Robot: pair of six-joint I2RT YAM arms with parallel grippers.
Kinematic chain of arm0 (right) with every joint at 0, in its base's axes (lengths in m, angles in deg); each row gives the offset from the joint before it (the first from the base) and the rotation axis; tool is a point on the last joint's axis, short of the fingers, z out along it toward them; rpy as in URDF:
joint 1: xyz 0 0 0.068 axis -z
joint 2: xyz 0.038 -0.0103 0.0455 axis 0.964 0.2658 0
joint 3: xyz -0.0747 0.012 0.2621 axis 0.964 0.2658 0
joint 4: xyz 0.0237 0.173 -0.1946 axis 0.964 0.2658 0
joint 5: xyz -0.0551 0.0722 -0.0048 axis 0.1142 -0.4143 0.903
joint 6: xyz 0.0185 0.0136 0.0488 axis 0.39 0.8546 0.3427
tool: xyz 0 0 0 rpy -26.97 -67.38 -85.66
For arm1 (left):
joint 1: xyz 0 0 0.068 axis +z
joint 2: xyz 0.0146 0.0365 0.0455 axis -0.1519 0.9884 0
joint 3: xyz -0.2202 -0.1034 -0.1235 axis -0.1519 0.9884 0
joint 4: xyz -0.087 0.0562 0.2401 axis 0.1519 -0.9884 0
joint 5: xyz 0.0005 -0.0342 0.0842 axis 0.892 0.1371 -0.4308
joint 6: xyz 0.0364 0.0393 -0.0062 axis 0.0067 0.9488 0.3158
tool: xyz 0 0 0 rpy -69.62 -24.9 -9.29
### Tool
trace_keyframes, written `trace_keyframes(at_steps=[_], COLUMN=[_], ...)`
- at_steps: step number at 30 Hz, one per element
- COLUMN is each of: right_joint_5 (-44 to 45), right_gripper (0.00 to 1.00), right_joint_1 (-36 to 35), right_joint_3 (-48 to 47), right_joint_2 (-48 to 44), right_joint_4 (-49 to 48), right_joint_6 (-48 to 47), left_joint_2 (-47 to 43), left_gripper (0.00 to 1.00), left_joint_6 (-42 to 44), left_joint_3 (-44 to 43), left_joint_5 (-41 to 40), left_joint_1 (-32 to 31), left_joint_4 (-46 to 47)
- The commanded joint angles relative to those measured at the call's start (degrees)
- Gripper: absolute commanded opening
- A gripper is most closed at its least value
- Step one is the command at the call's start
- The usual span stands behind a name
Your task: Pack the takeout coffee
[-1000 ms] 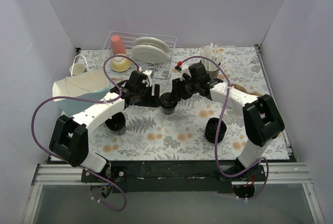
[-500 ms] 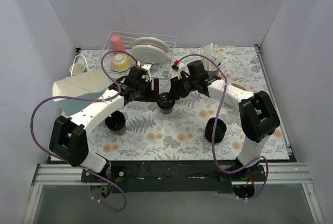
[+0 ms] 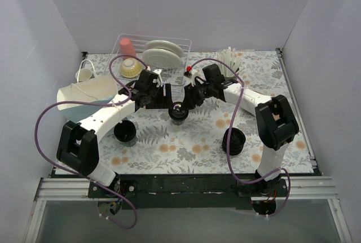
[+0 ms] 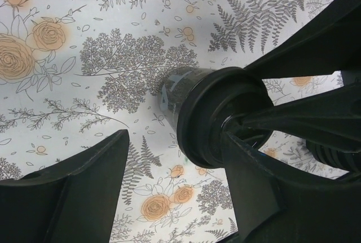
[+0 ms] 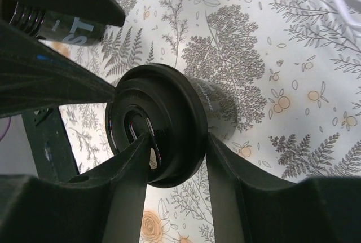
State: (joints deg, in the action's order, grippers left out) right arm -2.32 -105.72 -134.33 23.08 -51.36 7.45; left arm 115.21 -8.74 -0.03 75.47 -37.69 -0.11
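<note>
coffee at mid-worktop, both arms reaching in

nearest the front edge we see a ribbed stack of lids [image 3: 233, 141] toward the right and a lidless black cup [image 3: 124, 132] toward the left, both on the flowered cloth [image 3: 186, 148]. at the middle of the worktop is the takeout coffee [image 3: 178, 111], lid on; we cannot tell whether its base touches the cloth. the right gripper [image 5: 176, 141] is closing on the lid, one finger on each side of its rim. the left gripper [image 4: 176, 148] is spread around the same cup, one finger close against the lid, the other standing off. by the left edge lies a white bag [image 3: 84, 93]. along the far edge stand a wire rack [image 3: 141, 36] holding plates [image 3: 163, 54], and a holder of white sticks [image 3: 228, 62].
</note>
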Motion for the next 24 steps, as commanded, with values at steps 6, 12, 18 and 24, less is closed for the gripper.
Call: trace_keyframes(at_steps=[6,12,18,24], right_joint_5=[2.32,2.15,2.85,3.21], right_gripper=[0.48,0.5,0.58,0.63], right_joint_1=[0.02,0.02,0.11,0.81], right_joint_3=[-0.05,-3.12,-3.57,-2.08], right_joint_2=[2.3,3.72,2.05,-0.93], right_joint_4=[10.99,11.52,10.55,7.57], right_joint_6=[-6.79,-5.21,-2.66,2.08], left_joint_2=[-0.93,0.82,1.79,1.44], left_gripper=[0.65,0.61,0.58,0.56], left_joint_6=[-0.76,-0.76,-1.2,-2.69], left_joint_3=[1.66,2.36,3.94,4.91], left_joint_5=[4.68,5.91,6.79,7.49], left_joint_1=[1.0,1.97,2.41,2.49], left_joint_4=[3.1,3.46,4.16,4.25])
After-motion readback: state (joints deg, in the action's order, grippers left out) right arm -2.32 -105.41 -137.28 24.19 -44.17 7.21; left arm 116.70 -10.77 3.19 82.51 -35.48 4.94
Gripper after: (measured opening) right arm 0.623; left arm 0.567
